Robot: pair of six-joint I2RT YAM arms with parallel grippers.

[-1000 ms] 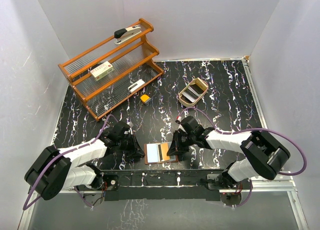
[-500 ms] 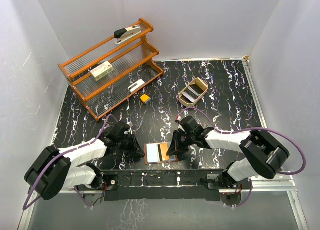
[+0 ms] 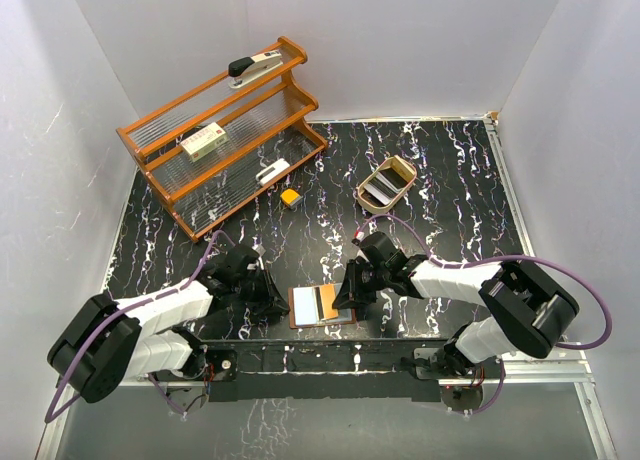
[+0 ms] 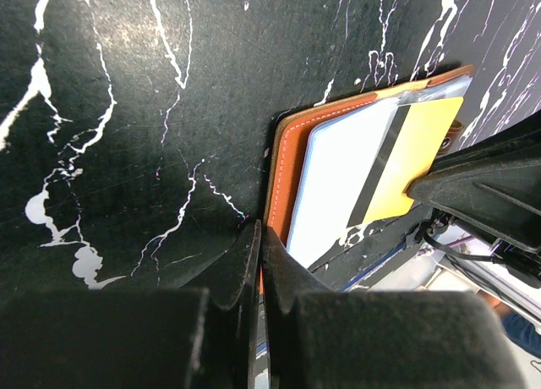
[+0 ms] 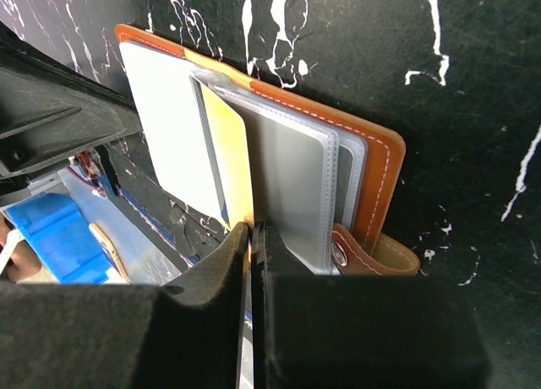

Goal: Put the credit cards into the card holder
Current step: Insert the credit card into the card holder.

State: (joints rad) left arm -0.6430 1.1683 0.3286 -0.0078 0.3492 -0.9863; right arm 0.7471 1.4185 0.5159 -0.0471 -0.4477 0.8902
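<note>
Ok, status: card holder [image 3: 322, 306] lies open and flat on the desk [image 3: 450, 170], at the near edge, centred btwn the two arms.

- The left gripper [image 4: 259, 231] is closed with nothing in it, tips down at the holder's left leather border. Reads as a pin so the holder doesn't skate on the slick marble-print top.
- The right gripper [image 5: 252, 231] is also closed, pinching the edge of a yellow card [image 5: 182, 127] tilted up over the holder's inside. It's a pinch grip, since the tilted card has an edge between the fingers (can't tell if its other edge is under a pocket lip yet).

Materials:
- Holder is reddish-brown leather w/ pale stitching round the rim and a short tab [image 5: 372, 255] w/ a metal snap. Inside are stacked grey/clear sleeves [image 5: 292, 186], which look thin and floppy.
- Card is rigid glossy plastic: yellow face, rounded corners.
- Spare cards [image 3: 381, 188], pale flat rectangles, sit in a tan oval wooden tray [image 3: 404, 167], far right of centre and well apart from the holder. Those aren't in the holder yet.

Risk, imo: the sleeve lip may buckle or the holder may pivot if the left pin slips off the edge.
</note>
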